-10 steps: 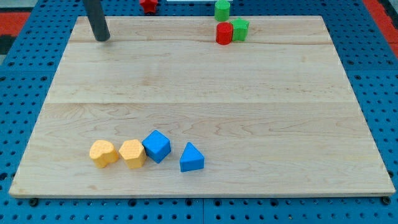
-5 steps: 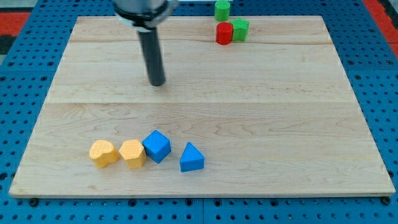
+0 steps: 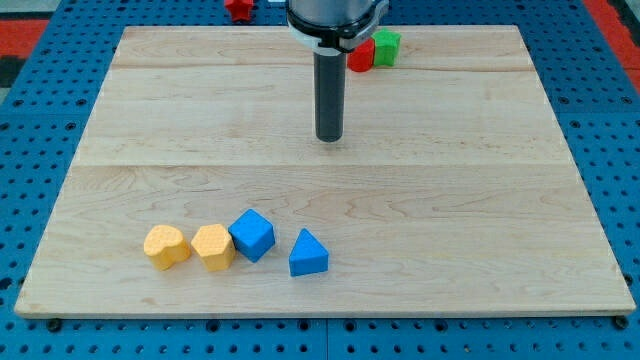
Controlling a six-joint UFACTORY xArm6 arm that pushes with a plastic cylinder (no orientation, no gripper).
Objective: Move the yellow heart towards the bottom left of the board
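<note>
So the rod comes down from the view's top, and my tip [image 3: 329, 138] sits on the wooden surface [image 3: 480, 200] a bit above the middle, slightly right of centre. This tool is just a plain rod, so there are no jaws to be apart, together or clamped on anything. It's touching none of the blocks.

The yellow heart [image 3: 166, 246] is down near the bottom left of the surface, the leftmost piece in a row of 4. Right beside it, touching or very nearly, is a 2nd yellow block [image 3: 213, 246] with a more angular, faceted shape; can't pin the exact shape. That one is pressed against the blue cube [image 3: 252, 235], which is turned on a corner. A small gap, then the blue triangular block [image 3: 308, 253] at the row's right end. My tip is well apart from this whole row, up and to the right of it.

At the view's top, a red block [image 3: 361, 55] and a green block [image 3: 387, 47] sit side by side just behind the rod, the red one partly hidden by it. Another red block [image 3: 238, 8] lies off the surface's top edge, cut off by the frame.
</note>
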